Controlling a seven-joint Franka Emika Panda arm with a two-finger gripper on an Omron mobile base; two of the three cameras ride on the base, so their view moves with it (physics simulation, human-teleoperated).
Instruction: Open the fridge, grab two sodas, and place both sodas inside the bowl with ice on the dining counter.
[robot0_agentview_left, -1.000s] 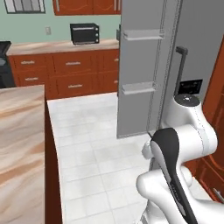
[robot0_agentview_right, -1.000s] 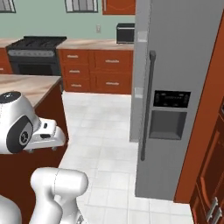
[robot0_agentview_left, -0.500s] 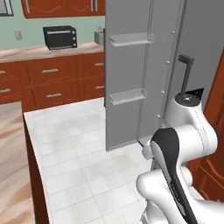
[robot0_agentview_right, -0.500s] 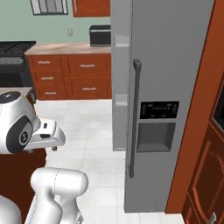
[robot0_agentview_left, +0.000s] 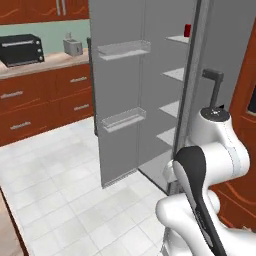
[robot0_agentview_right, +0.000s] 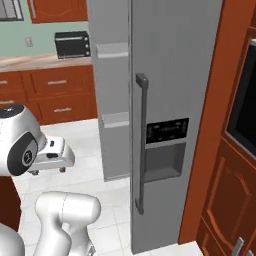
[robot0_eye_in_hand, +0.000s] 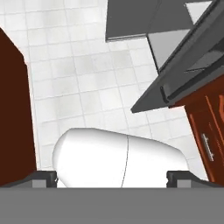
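The grey fridge (robot0_agentview_left: 125, 90) stands with its left door swung open, showing pale shelves and clear door bins. One red soda (robot0_agentview_left: 187, 30) sits on an upper shelf inside. The right door (robot0_agentview_right: 170, 75) is open too, with its dark bar handle (robot0_agentview_right: 141, 140) and dispenser recess. My gripper (robot0_eye_in_hand: 111, 178) hangs over the tiled floor, pointing down, its fingertips (robot0_eye_in_hand: 43, 177) wide apart and open with nothing between them. The hand (robot0_agentview_right: 50, 156) sits left of the fridge. The dining counter's wood base (robot0_eye_in_hand: 13, 109) is beside it. The bowl is out of view.
A black toaster oven (robot0_agentview_left: 20, 50) and a silver toaster (robot0_agentview_left: 73, 46) stand on the back counter over reddish-brown drawers (robot0_agentview_left: 45, 100). A tall wood cabinet with a wall oven (robot0_agentview_right: 235, 125) flanks the fridge on the right. White floor tiles (robot0_agentview_left: 60, 190) lie before the fridge.
The base has driven and turned toward the fridge, so the whole scene shifted left and the fridge looms nearer, its inside showing. The gripper stays open.
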